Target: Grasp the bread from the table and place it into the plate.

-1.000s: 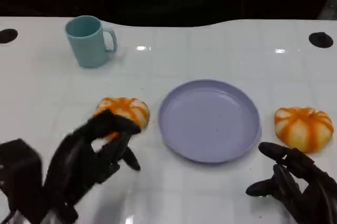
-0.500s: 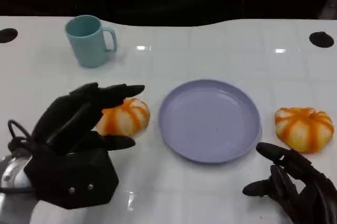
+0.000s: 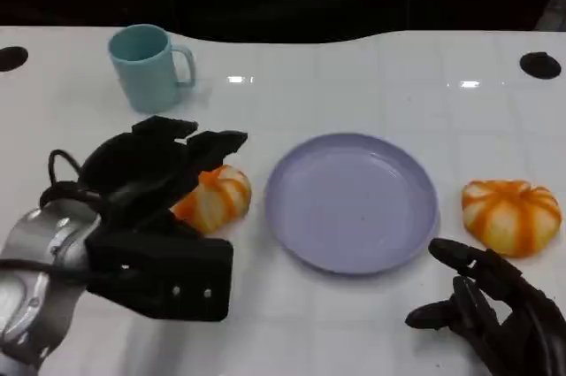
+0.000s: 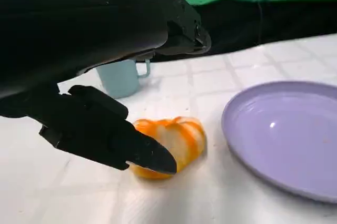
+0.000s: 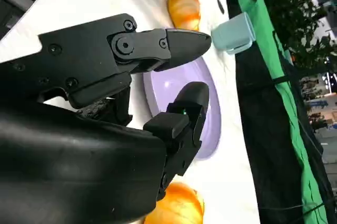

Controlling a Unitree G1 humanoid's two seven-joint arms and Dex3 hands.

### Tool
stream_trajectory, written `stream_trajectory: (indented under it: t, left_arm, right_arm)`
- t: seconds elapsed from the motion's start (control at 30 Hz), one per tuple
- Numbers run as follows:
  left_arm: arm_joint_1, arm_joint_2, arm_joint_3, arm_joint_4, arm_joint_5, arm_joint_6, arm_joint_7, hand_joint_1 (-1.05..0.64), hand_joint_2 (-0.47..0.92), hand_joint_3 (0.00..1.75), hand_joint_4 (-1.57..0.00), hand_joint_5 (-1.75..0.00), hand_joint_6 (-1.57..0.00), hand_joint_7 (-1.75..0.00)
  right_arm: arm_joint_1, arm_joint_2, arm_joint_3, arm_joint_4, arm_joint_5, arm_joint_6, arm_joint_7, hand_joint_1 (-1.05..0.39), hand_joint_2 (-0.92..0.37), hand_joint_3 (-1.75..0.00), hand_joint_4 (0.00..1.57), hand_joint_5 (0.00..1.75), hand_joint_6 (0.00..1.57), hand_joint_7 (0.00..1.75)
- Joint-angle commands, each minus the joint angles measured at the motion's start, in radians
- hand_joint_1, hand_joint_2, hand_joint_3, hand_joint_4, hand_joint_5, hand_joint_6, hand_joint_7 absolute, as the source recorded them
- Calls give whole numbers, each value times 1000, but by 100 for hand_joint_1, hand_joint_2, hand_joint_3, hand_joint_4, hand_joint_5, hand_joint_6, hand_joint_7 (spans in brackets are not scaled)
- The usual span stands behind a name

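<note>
— Two hands were nearest you; what did each have?
— Your right hand (image 3: pixel 495 314) lay near the front edge, fingers apart, holding nothing. Your left hand (image 3: pixel 155 186) had fingers spread over one bread (image 3: pixel 212 197), not closed on it.
— And beyond?
— That bread sat on the table (image 3: pixel 354 84) just left of the plate (image 3: pixel 352 201); a second bread (image 3: pixel 511 215) lay right of it, a cup (image 3: pixel 147 68) farthest back.

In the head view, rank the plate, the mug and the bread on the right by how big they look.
1. Plate, clearly largest.
2. Bread on the right and mug look similar; the mug sits farther from the camera, so I won't rank them.
</note>
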Motion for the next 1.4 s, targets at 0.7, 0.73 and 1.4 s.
stream_trajectory:
  t: [0.7,0.73,1.4]
  left_arm:
    - [-410,-235,-239,882,58,55,234,-42,82,1,-11,-12,-21,-1]
    - [-421,-243,-244,914,56,54,244,-45,84,2,-13,-12,-22,-1]
    - [-499,-296,-242,1196,-37,-42,427,-28,92,1,-67,-165,-81,-102]
  right_arm:
    - [32,-14,-7,-38,4,-12,13,-77,-92,-31,81,102,89,54]
    - [32,-13,-8,-40,7,-10,13,-77,-92,-31,81,102,89,54]
    - [37,-16,-4,-52,-14,-13,2,-77,-92,-33,81,105,88,57]
